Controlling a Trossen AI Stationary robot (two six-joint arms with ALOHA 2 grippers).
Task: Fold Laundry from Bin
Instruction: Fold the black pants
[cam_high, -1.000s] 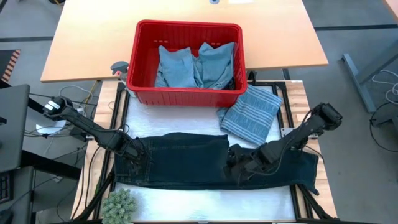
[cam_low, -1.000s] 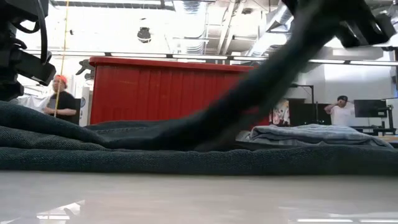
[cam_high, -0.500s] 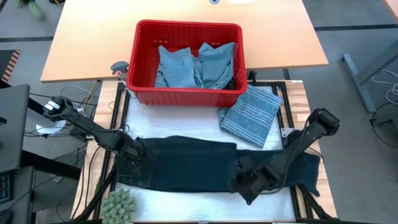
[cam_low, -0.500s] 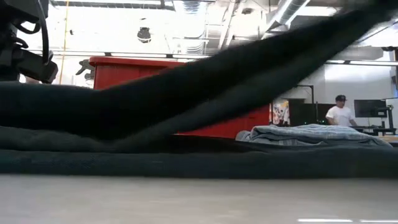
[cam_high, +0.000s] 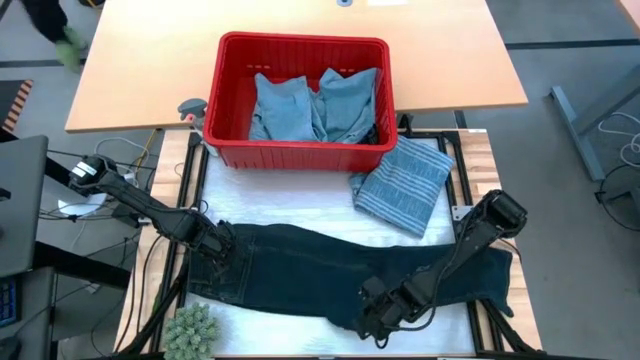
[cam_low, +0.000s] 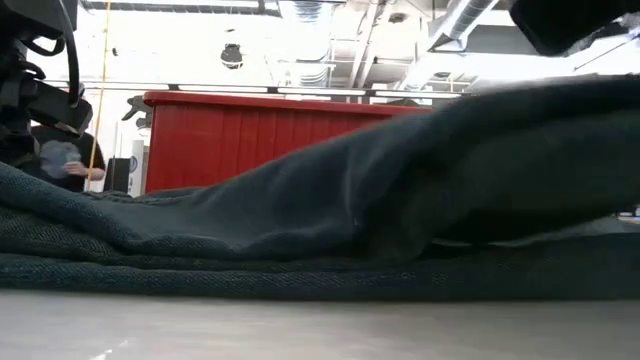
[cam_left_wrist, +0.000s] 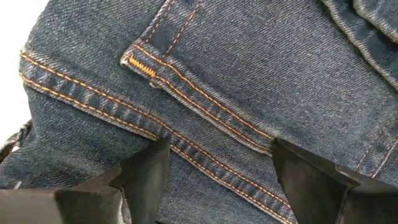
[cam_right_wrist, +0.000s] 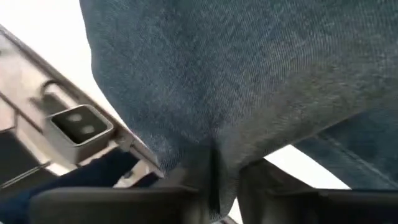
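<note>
Dark blue jeans (cam_high: 300, 265) lie across the near half of the table. My left gripper (cam_high: 218, 252) points down, open, over their left end; its fingers stand either side of a stitched seam (cam_left_wrist: 205, 112). My right gripper (cam_high: 378, 318) is near the table's near edge, shut on the jeans (cam_right_wrist: 249, 74). The red bin (cam_high: 300, 155) stands at the far side and holds light blue laundry (cam_high: 310, 105). A folded striped grey-blue garment (cam_high: 405, 185) lies on the table by the bin's right corner. In the low view the jeans (cam_low: 400, 200) rise in a hump in front of the bin (cam_low: 250, 140). My left gripper's open fingertips (cam_left_wrist: 146, 177) are down at the denim of the jeans' left end; whether they touch it I cannot tell. My right gripper pinches a bunched fold of the jeans (cam_right_wrist: 211, 152) between its two fingers, slanting down from the table's right. The cloth rises to the fingers from the part lying flat on the table.
A small green plant (cam_high: 192, 330) sits at the near left corner. The table's metal frame rails (cam_high: 470, 195) run along the right side. A person (cam_low: 60, 165) stands in the room beyond the table.
My right gripper has gone down and toward the table's near edge, a little leftward, drawing its fold of the jeans along. The jeans' far edge now slants, and the cloth humps up in the low view. The left end has stayed under my left gripper.
</note>
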